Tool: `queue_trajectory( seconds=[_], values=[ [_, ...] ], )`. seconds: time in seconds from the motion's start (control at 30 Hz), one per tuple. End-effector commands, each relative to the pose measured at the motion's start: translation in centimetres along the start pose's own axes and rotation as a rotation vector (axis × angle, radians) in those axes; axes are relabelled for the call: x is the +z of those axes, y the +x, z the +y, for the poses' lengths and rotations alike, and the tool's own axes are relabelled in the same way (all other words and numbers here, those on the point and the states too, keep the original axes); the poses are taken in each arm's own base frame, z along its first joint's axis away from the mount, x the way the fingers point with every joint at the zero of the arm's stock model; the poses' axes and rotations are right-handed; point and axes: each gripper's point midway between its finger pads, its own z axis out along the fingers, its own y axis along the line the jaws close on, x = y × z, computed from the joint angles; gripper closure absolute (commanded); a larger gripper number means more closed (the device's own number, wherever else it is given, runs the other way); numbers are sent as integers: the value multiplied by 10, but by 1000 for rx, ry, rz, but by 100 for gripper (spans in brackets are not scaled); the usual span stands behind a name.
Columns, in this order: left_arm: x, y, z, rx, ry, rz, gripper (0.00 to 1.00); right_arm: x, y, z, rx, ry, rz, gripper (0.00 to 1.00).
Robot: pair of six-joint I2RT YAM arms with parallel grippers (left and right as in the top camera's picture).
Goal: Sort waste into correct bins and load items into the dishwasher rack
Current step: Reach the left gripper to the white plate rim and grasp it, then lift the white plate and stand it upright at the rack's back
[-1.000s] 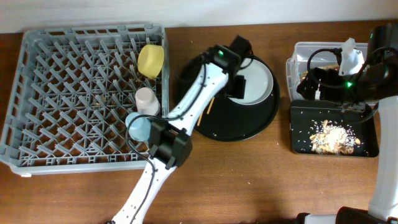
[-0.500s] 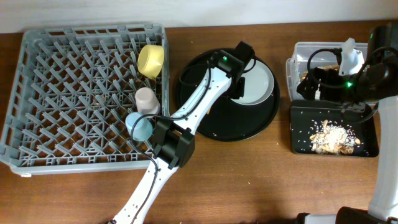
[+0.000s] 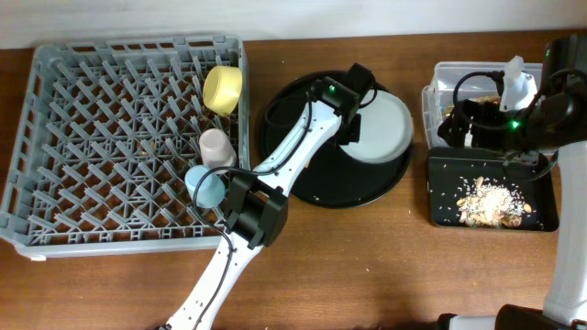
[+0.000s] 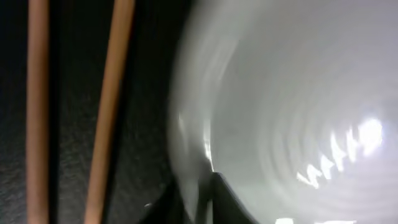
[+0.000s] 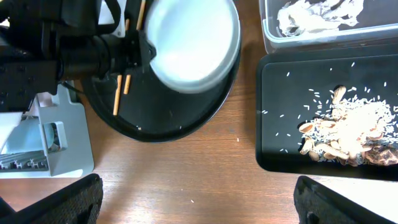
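Observation:
The pale grey-green plate (image 3: 383,128) lies on the round black tray (image 3: 312,188). My left gripper (image 3: 353,119) is shut on the plate's left rim; in the left wrist view the rim of the plate (image 4: 286,106) runs between the jaws of the gripper (image 4: 204,199). The two wooden chopsticks (image 4: 112,112) lie on the tray just beside it. The yellow bowl (image 3: 223,88), pink cup (image 3: 217,147) and light-blue cup (image 3: 204,183) sit in the grey dishwasher rack (image 3: 92,137). My right gripper (image 5: 199,202) hangs open above bare table.
At the right, a clear tub (image 3: 438,92) holds white tissue (image 5: 311,15). In front of it a flat black tray (image 3: 541,192) holds rice-like scraps (image 5: 351,127). My right arm (image 3: 514,115) hovers over these bins. A few crumbs dot the round tray.
My left gripper has closed onto the plate's rim, and the plate has shifted slightly to the right on the tray. The right arm has not moved.

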Motion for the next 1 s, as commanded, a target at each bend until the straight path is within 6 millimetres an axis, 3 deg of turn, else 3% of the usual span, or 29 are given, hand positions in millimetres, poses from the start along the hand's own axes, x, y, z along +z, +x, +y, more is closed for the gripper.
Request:
queue_trajectory(
  seconds=[0.0,0.13,0.23,0.4,0.47,0.53,0.57,0.67,0.83,0.9,0.97],
  values=[
    [16,12,2,12,-17,40,99,2,0,-4,-5,10,8,1],
    [10,5,12,-5,-27,31,99,2,0,-4,-5,10,8,1],
    [-19,-10,27,-38,-22,0,99,2,0,-4,-4,10,9,1],
    [-125,-54,56,-2,25,-173,99,2,2,-4,-3,11,14,1],
    [-179,-65,73,14,35,-254,100,2,3,-4,-2,11,18,1],
    [-222,-65,101,-16,-17,-305,100,2,6,-4,2,11,30,2],
    [-249,-60,129,-36,-89,-329,100,2,7,-4,4,11,34,1],
    [-285,-51,174,3,-191,-339,100,2,7,-4,4,11,34,2],
    [-298,-40,237,-6,-298,-286,100,2,6,-4,3,12,34,2],
    [-301,-43,252,-13,-321,-299,100,2,6,-4,3,12,34,2],
    [-317,-50,275,-41,-460,-351,100,2,6,-4,3,12,34,2]
  ],
)
